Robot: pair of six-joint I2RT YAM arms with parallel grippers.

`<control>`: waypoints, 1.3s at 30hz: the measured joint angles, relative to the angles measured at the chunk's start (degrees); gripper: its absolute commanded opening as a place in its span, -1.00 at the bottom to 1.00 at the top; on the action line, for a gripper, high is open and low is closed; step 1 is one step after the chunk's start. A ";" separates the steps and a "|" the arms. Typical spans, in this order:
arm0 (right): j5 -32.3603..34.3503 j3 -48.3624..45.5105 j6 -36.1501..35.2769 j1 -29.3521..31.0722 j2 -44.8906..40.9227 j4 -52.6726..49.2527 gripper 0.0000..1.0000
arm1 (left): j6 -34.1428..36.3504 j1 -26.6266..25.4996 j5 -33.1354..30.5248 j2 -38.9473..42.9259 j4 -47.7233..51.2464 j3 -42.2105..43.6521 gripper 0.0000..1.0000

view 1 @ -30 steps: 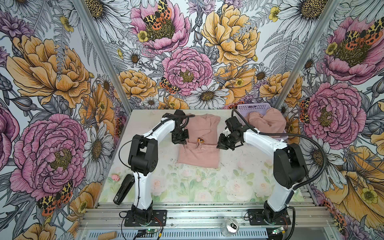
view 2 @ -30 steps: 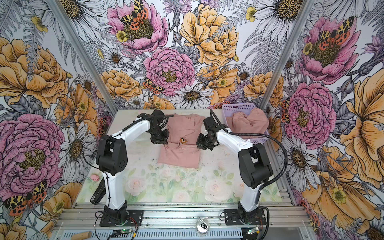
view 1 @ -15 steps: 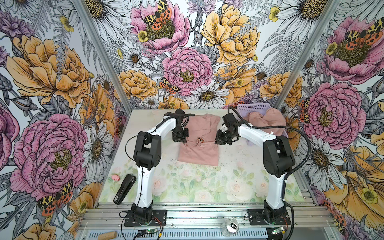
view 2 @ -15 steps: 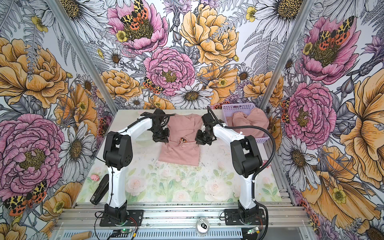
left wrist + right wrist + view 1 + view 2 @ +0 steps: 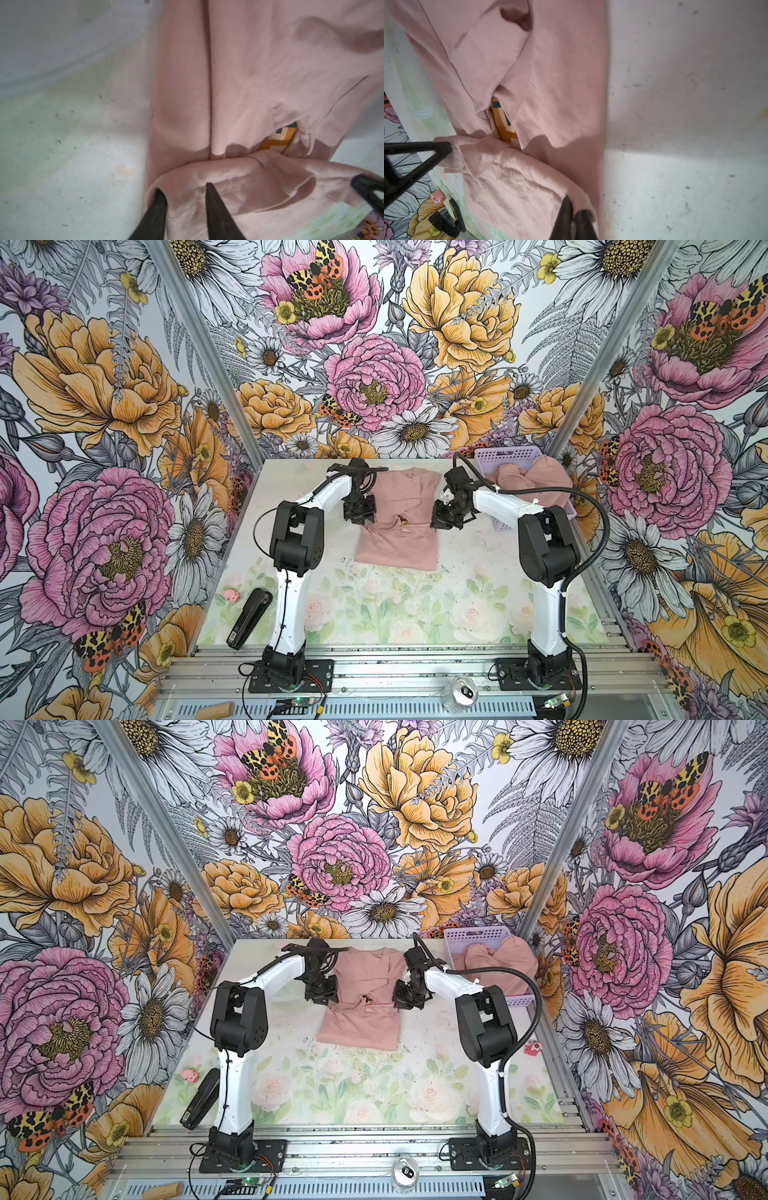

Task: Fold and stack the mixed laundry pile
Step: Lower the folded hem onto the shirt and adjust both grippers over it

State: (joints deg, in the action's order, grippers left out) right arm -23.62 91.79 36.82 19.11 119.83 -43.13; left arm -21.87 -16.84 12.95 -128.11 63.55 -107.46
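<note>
The pink T-shirt lies part-folded at the middle of the back half of the worktop, its lower hem brought up over the body so that a sliver of the orange pixel print shows in the gap. The left pincer sits at the shirt's left edge with its two black fingers spread apart, the hem lying slack between them and not pinched. The right pincer is at the opposite edge (its tips nearly together in the wrist view), with a fold of the hem bunched at them; whether the cloth is clamped cannot be told. More pink garments are heaped in the lavender basket at the back right corner. A black stapler lies at the front left.
</note>
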 measured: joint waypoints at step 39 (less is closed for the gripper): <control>0.00 -3.41 4.96 7.30 0.02 9.92 -0.01 | -2.84 -4.59 2.16 7.04 -10.32 15.08 0.07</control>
State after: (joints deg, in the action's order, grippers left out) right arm -23.62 88.38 41.78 26.41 119.85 -33.21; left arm -24.71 -21.43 15.11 -121.08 53.23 -92.38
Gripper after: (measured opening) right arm 0.497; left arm 0.537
